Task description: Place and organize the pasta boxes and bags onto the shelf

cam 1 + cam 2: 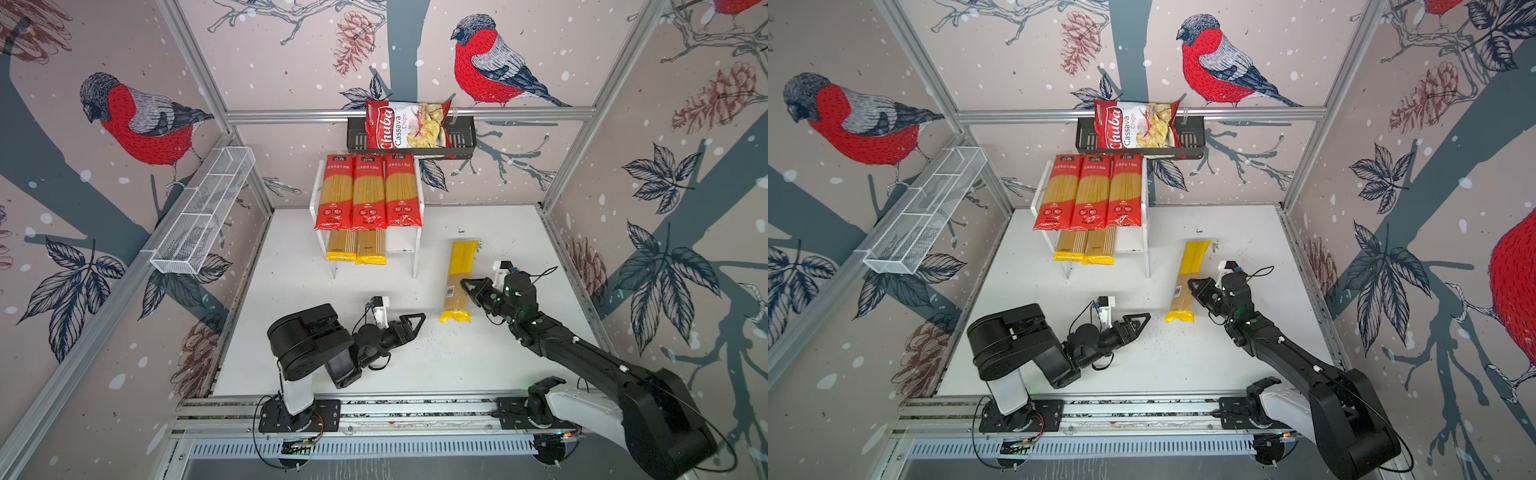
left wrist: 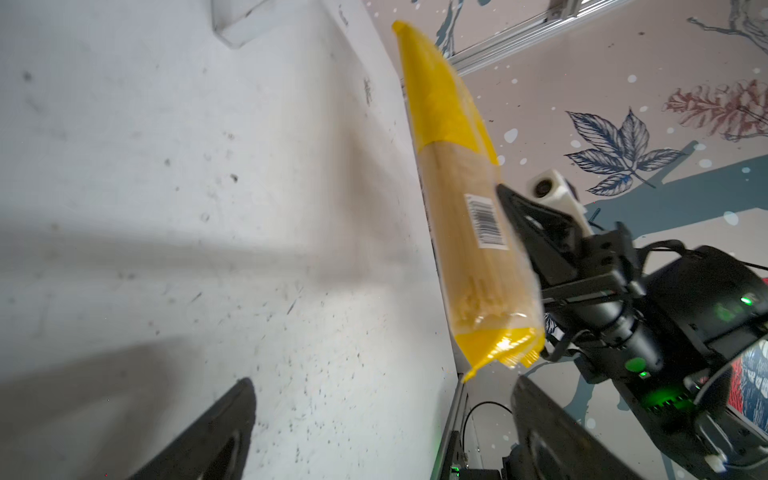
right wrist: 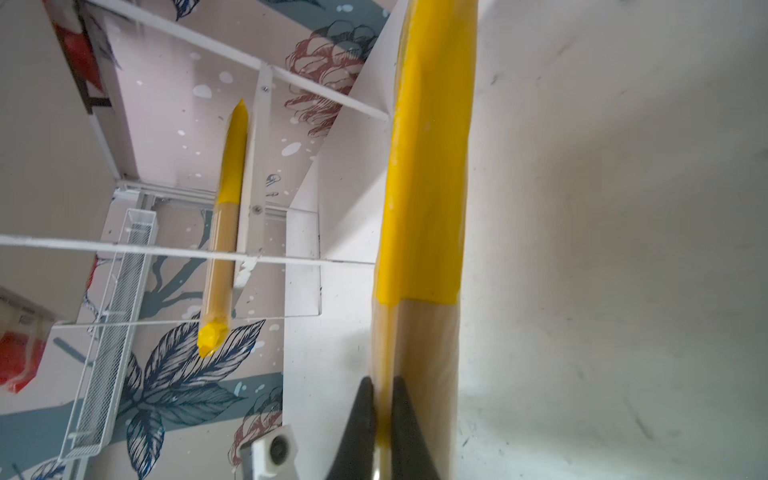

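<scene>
Three red-ended pasta packets (image 1: 368, 191) (image 1: 1090, 191) lie side by side on the top board of the white shelf (image 1: 417, 253) (image 1: 1147, 253). Two yellow packets (image 1: 357, 247) (image 1: 1086, 249) lie on its lower tier, and one of them (image 3: 226, 232) also shows in the right wrist view. To the right of the shelf, my right gripper (image 1: 467, 286) (image 1: 1194, 286) (image 3: 383, 386) is shut on the long edge of a third yellow packet (image 1: 459, 270) (image 1: 1187, 274) (image 2: 461, 208) (image 3: 428, 187), lifted well above the table. My left gripper (image 1: 411, 322) (image 1: 1138, 322) (image 2: 382, 432) stands open and empty, left of that packet's near end.
A red-and-white chips bag (image 1: 405, 124) sits in the black wall basket (image 1: 461, 141) above the shelf. A white wire mesh tray (image 1: 203, 212) hangs on the left wall. Dark crumbs dot the white table (image 1: 436, 357). An aluminium rail (image 1: 415, 405) runs along the front.
</scene>
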Robot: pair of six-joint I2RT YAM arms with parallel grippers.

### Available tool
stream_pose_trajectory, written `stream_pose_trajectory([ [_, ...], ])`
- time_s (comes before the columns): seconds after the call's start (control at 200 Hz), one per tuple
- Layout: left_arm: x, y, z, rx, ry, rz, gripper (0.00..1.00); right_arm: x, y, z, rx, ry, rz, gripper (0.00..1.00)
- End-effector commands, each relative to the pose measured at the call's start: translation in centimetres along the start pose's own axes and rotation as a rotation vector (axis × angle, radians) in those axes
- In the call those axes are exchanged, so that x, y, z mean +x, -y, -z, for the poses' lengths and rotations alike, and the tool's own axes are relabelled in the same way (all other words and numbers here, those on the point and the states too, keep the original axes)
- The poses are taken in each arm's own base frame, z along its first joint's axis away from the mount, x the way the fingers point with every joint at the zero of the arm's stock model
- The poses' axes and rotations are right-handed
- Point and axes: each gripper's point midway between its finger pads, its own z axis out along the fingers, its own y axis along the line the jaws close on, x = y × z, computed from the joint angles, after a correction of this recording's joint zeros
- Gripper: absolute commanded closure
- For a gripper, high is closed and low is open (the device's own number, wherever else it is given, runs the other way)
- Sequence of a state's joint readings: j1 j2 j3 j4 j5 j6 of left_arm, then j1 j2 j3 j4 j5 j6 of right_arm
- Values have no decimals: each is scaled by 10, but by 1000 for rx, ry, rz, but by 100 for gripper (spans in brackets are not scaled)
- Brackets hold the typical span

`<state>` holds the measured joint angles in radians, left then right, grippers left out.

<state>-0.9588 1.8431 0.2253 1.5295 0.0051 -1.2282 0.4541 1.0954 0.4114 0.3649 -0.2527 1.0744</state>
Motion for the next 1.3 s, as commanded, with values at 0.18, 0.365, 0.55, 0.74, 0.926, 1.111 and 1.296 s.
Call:
stream_pose_trajectory([
  [0.18, -16, 60, 2, 181, 53, -64, 7, -14, -9, -7, 75, 72, 114, 95],
  [0.365, -15, 53, -7, 51, 29, -210, 6, -18, 13, -6, 304, 86, 220, 95],
  [0.55, -3, 61, -19, -74, 19, -539, 6, -17, 2, -7, 294, 79, 183, 95],
  [0.74, -6, 72, -17, -166, 66, -818, 8, -12, -16, -14, 239, 29, 138, 95],
  [0.926, 4, 80, -21, -236, 74, -1088, 8, -2, -24, -17, 195, -16, 71, 95],
  [1.111, 13, 81, -31, -298, 72, -1288, 4, 8, -37, -18, 149, -50, 35, 95],
  [1.296, 11, 85, -41, -334, 68, -1400, 5, 18, -43, -19, 124, -78, 17, 96],
])
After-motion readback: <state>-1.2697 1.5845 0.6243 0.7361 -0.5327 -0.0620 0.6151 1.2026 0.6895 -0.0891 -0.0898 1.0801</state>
